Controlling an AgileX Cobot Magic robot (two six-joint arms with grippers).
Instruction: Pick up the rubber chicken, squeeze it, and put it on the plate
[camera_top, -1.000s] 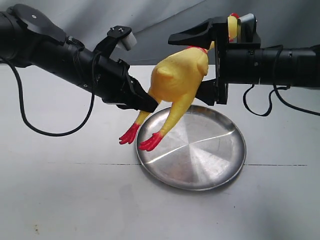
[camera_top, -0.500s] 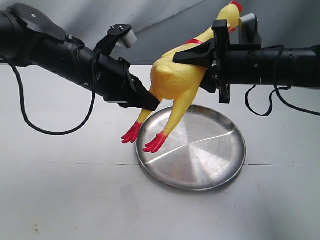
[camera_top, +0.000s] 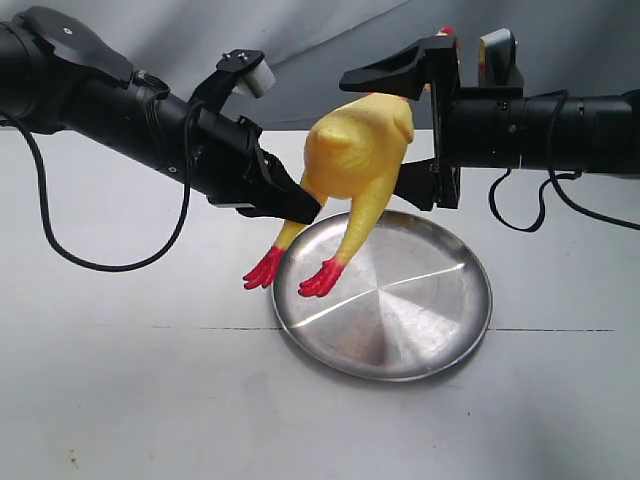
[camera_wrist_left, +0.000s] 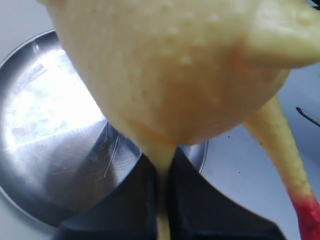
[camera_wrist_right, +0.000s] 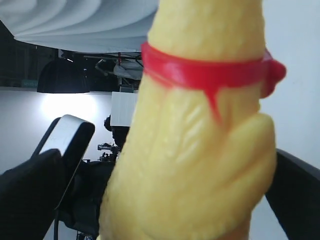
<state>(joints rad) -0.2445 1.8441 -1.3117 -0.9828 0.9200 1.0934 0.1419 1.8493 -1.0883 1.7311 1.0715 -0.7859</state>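
The yellow rubber chicken (camera_top: 355, 150) hangs in the air over the left part of the silver plate (camera_top: 420, 310), red feet (camera_top: 320, 278) dangling down. My left gripper (camera_top: 300, 205) is shut on the top of one leg; in its wrist view the black fingers (camera_wrist_left: 145, 195) pinch that leg, with the chicken's body (camera_wrist_left: 175, 65) and the plate (camera_wrist_left: 50, 125) beyond. My right gripper (camera_top: 375, 135) is open, one jaw above and one below the chicken's chest. The right wrist view shows the chicken's neck (camera_wrist_right: 200, 150) and red collar (camera_wrist_right: 210, 75) between wide-spread fingers (camera_wrist_right: 30, 185).
The plate lies on a white table (camera_top: 150, 400) with a thin dark seam running across it. A grey backdrop (camera_top: 330, 40) hangs behind. Black cables (camera_top: 60, 255) loop down from both arms.
Half a second ago the right jaws were squeezed shut on the chicken's chest, pushing its head up. They have now sprung wide apart and the body is round again. The left grip has not moved.
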